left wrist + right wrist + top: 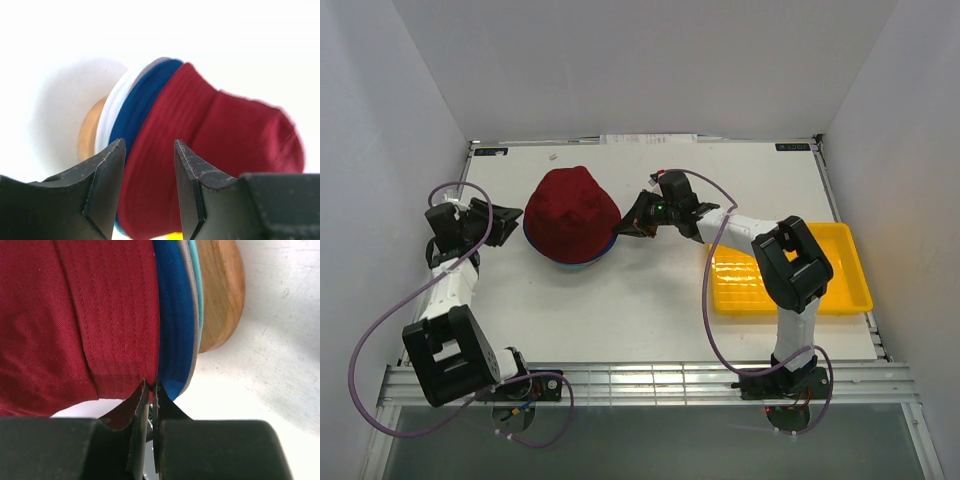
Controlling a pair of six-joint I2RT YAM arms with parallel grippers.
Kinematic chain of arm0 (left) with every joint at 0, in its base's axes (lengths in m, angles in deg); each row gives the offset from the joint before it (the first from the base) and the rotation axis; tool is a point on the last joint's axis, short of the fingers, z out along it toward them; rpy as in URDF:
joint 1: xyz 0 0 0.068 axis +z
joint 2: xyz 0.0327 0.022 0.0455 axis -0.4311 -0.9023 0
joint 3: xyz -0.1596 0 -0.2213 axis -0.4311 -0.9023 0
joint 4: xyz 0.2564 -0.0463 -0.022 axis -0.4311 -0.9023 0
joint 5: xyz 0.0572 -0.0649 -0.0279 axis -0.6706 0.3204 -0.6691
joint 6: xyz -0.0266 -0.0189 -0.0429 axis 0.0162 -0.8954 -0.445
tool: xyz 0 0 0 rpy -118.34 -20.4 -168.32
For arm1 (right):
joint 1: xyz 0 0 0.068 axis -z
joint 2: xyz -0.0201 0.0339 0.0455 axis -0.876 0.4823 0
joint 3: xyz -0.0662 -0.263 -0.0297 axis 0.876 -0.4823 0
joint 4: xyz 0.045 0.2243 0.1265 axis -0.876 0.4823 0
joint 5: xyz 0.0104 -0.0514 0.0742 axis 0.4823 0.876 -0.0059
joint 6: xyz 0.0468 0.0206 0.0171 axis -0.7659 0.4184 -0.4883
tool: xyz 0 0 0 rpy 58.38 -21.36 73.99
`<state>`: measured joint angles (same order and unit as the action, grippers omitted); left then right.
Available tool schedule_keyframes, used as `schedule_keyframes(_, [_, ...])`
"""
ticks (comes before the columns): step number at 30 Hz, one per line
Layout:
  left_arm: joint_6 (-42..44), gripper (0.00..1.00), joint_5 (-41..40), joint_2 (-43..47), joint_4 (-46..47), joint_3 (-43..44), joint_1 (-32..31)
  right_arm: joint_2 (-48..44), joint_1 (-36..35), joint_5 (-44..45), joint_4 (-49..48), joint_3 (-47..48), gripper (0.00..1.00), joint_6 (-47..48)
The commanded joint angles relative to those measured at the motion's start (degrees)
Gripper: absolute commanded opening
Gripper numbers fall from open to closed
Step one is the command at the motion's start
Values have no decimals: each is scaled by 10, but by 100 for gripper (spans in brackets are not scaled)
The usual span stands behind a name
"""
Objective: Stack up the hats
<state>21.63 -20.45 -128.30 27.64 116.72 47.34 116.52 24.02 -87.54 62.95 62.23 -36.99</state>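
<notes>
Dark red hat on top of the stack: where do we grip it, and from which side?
Grip the brim of the dark red hat, low, from the side, jaws across the thin fabric. The crown is a broad dome, likely too wide to pinch; the brim is a thin flap hanging outside the blue hat. The right gripper looks shut on it there.

White table (650, 300) boxed by plain pale walls (650, 60) on three sides, metal rail (650, 385) along its near edge
</notes>
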Motion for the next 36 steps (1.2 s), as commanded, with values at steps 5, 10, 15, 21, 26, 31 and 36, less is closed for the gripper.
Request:
schedule_keyframes(5, [-29, 56, 72, -76, 102, 43, 4, 25, 17, -10, 43, 65, 8, 39])
schedule_keyframes(10, [-38, 57, 124, -108, 143, 35, 4, 40, 20, -15, 54, 90, 8, 44])
schedule_keyframes(15, [-50, 57, 139, -113, 180, 19, 4, 49, 20, -18, 64, 109, 8, 46])
schedule_keyframes(21, [-61, 53, 146, -121, 200, 0, 4, 49, 20, -18, 65, 116, 13, 47])
schedule_keyframes(26, [-63, 38, 149, -127, 200, -7, 4, 44, 20, -18, 65, 116, 26, 47])
schedule_keyframes(31, [-63, 26, 148, -126, 201, -11, 4, 36, 21, -14, 63, 108, 38, 48])
schedule_keyframes(36, [-69, 16, 149, -128, 201, -11, 4, 30, 21, -14, 55, 101, 39, 46])
